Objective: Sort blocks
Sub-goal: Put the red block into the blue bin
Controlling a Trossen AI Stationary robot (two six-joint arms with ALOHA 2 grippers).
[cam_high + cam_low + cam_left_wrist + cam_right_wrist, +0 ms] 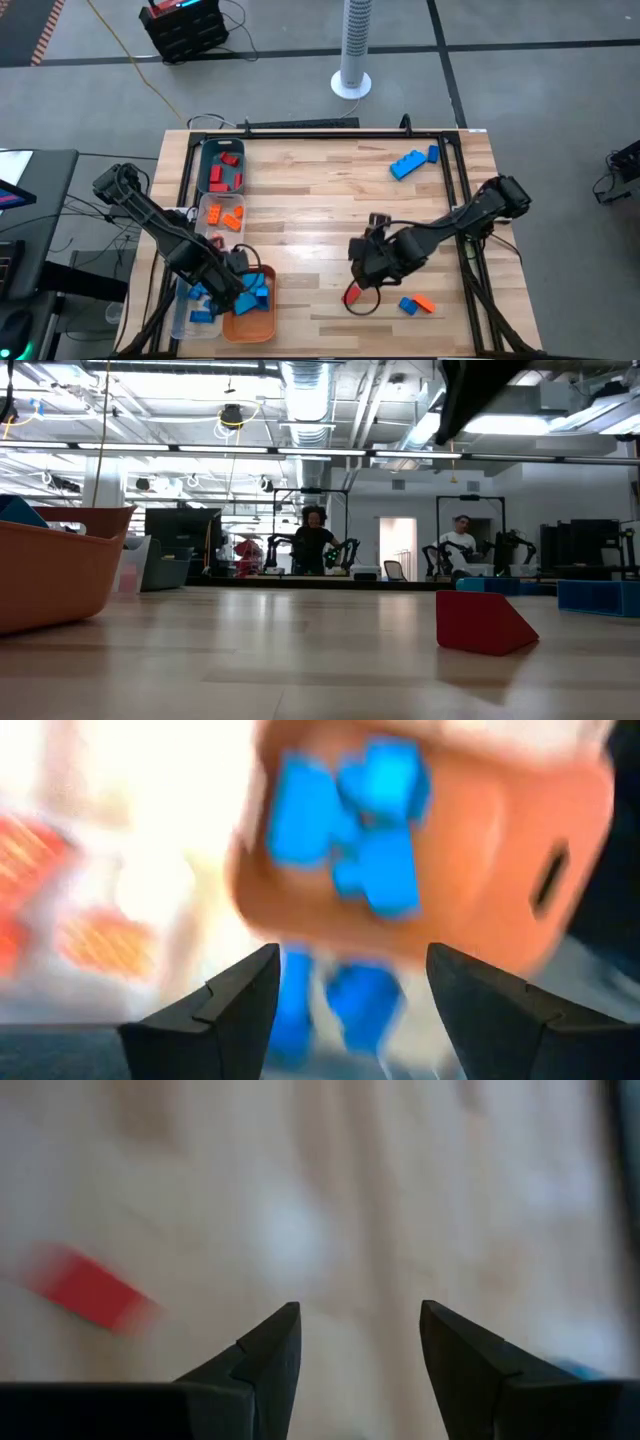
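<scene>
The right tool [362, 272] hangs well above the front middle of the bench [320, 190], its fingers spread and holding nothing, and the red block [352, 295] lies on the wood just beside it, toward the front edge. In the right wrist view that red block [90, 1290] sits off to one side of the open fingers, not between them, with its long axis slanted across their line; I judge a short shift and a turn of the wrist are needed before closing. This arm is by far the nearer. A blue block [408, 305] and an orange block [425, 304] lie close by toward the front right corner, and two more blue blocks [412, 161] sit near the back right corner. The left tool [232, 285], spread and empty, hovers by the orange tray [250, 322] of blue blocks at the front left, next to the bins [220, 175]. The bench is pale, bare wood.
</scene>
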